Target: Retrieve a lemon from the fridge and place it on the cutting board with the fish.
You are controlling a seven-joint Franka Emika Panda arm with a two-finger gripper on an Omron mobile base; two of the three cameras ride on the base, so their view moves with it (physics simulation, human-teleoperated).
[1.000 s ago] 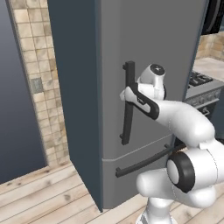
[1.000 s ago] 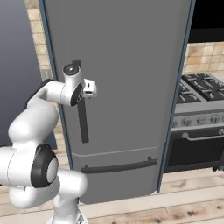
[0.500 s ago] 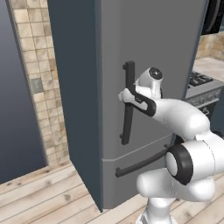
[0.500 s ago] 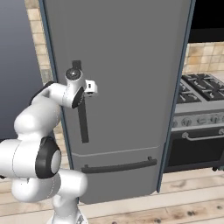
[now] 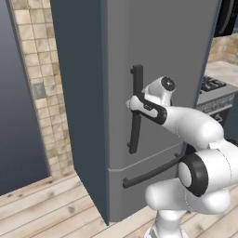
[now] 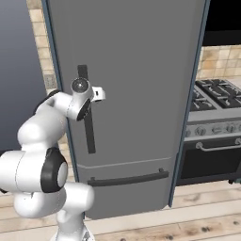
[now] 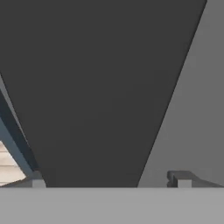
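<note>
The fridge (image 5: 167,46) (image 6: 141,70) stands shut, a tall dark grey cabinet with a long vertical black bar handle (image 5: 135,135) (image 6: 88,136). My gripper (image 5: 132,103) (image 6: 87,104) is open at the upper part of that handle, one finger on each side of the bar. In the hand view the dark handle (image 7: 100,87) runs very close between my fingertips (image 7: 37,181), with the grey door beside it and my gripper (image 7: 109,180) open around it. The lemon is hidden behind the closed door. The cutting board and the fish are out of view.
A horizontal black drawer handle (image 6: 127,179) (image 5: 151,173) runs across the fridge's lower part. A stove with burners (image 6: 219,94) and an oven door (image 6: 212,160) stand right of the fridge. A tiled wall (image 5: 42,93) lies to its left, above a wooden floor (image 5: 42,209).
My hand has sunk a little along the handle and drawn closer to the door, with the forearm rising slightly. The jaws stay open and the fridge stays shut.
</note>
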